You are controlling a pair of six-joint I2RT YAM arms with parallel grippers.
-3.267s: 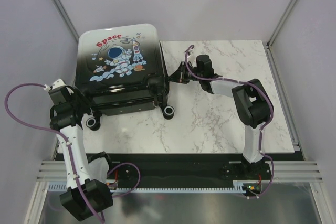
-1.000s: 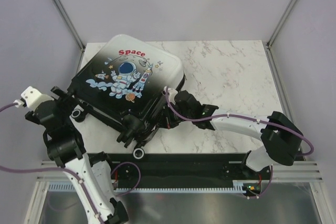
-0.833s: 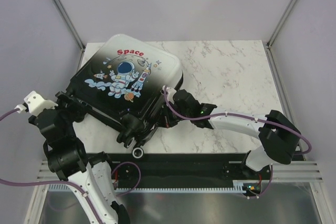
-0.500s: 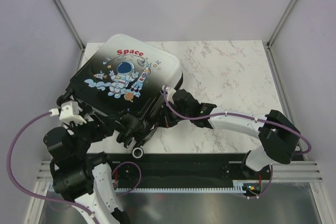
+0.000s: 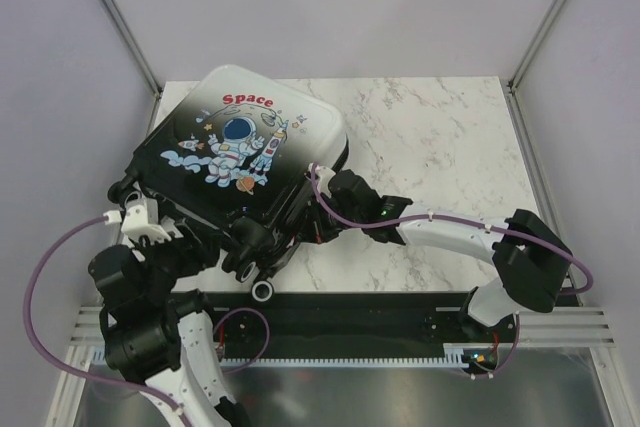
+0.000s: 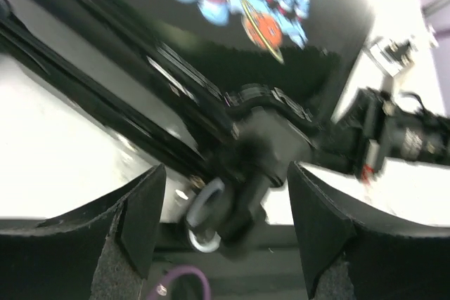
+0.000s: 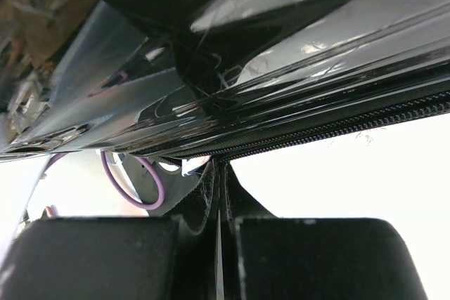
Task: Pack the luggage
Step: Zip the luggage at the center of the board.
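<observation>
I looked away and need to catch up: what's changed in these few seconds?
The luggage turned, its wheels swinging toward the near edge. The right gripper stayed at its right edge, shut. The left gripper swung in at the wheels, open. Luggage and right arm unmoved this last second.

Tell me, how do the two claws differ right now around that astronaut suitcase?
The left gripper stands open, fingers spread wide before a wheel; the right gripper is shut, fingers pressed together. The left gripper is at the near, wheeled end of the luggage; the right gripper is at its right side, by the zipper line. Both are black, but only the right one sits close against the luggage.
</observation>
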